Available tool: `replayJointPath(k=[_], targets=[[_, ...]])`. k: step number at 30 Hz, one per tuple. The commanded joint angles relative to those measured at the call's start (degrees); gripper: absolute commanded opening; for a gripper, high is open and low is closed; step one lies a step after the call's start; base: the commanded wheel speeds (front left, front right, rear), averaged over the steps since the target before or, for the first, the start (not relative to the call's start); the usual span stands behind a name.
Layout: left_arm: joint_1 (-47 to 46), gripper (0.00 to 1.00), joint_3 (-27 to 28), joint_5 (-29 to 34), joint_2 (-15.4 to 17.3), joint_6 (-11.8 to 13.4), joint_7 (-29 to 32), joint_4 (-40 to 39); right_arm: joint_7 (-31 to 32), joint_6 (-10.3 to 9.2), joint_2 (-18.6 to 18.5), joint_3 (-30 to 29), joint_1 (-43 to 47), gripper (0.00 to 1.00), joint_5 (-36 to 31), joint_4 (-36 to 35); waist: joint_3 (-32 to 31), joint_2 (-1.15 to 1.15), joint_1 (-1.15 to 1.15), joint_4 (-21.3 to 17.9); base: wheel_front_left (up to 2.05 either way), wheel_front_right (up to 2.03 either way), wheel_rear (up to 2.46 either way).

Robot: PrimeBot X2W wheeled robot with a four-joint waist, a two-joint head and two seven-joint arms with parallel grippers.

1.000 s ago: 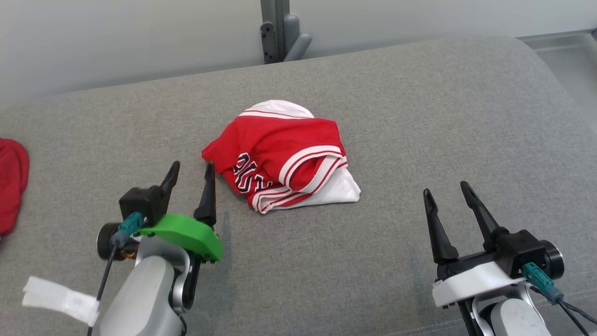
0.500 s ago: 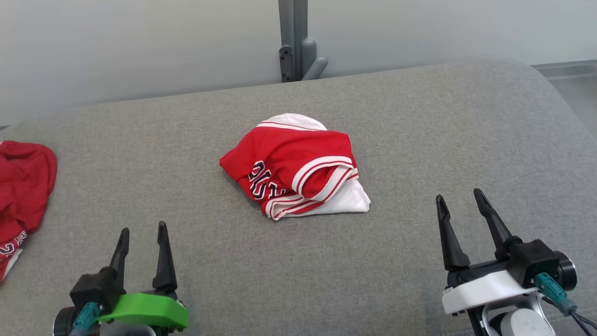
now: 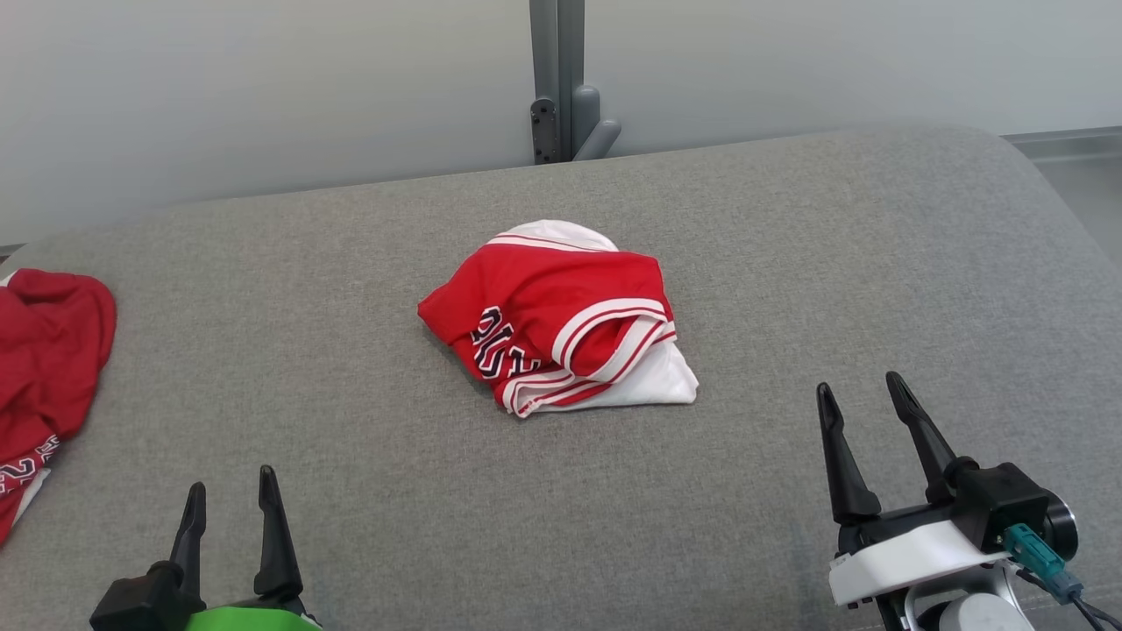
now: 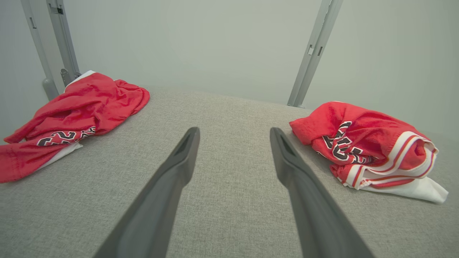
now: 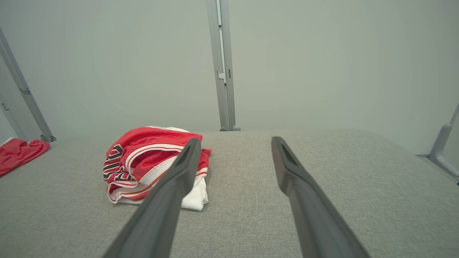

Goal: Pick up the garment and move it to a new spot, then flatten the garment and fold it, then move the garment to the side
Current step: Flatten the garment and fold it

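1. The grey padded bench [image 3: 833, 263] carries everything. Its woven top looks soft and a little grippy, so cloth dragged across it will probably catch rather than slide.
2. The red-and-white jersey [image 3: 561, 307] lies bunched in a loose heap at the middle of the bench, well apart from every edge. I judge it light, limp and not fragile, and expect it to sag and unfurl once lifted. The striped trim folds on its near right side and the red corner jutting toward the bench's left end look like the best places to pinch, because those raised edges let a fingertip slip under.
3. A second red garment [image 3: 44, 350] lies crumpled at the bench's left end, well apart from the jersey.
4. The right pincer [image 3: 859, 383] sits over the near right part of the bench with its fingers spread and nothing between them. The jersey lies ahead and to its left, near but not touching.
5. The left pincer [image 3: 230, 478] shows at the near left edge, fingers parted and empty. The jersey lies ahead and to its right, farther off.
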Motion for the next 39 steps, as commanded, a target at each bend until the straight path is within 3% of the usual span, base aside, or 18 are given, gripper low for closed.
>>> replayJointPath(k=[1,26,32,39], targets=[[0.70,1.00,0.10,0.01,-0.06,-0.11,0.00,-0.21,-0.15,0.00,-0.12,0.04,0.57,1.00,0.31,0.11,0.02,0.41,0.00,-0.04,0.00,0.00,0.00],[-0.18,1.00,-0.84,-0.88,-0.09,0.79,0.00,-0.13,-0.15,0.00,-0.12,0.11,-0.29,1.00,0.33,0.00,1.19,0.41,0.00,0.02,0.00,0.00,0.00],[-2.90,1.00,-3.49,0.52,-0.07,-0.34,0.00,0.40,-0.15,0.00,-0.13,-0.31,-0.94,1.00,0.53,0.10,2.38,0.41,0.00,-0.08,0.00,0.00,0.00],[-11.32,1.00,-11.37,3.11,-0.06,-2.65,-0.01,6.14,-0.15,0.00,-0.13,-0.35,-2.38,1.00,0.66,0.39,5.00,0.41,0.00,-1.20,0.00,0.00,0.00]])
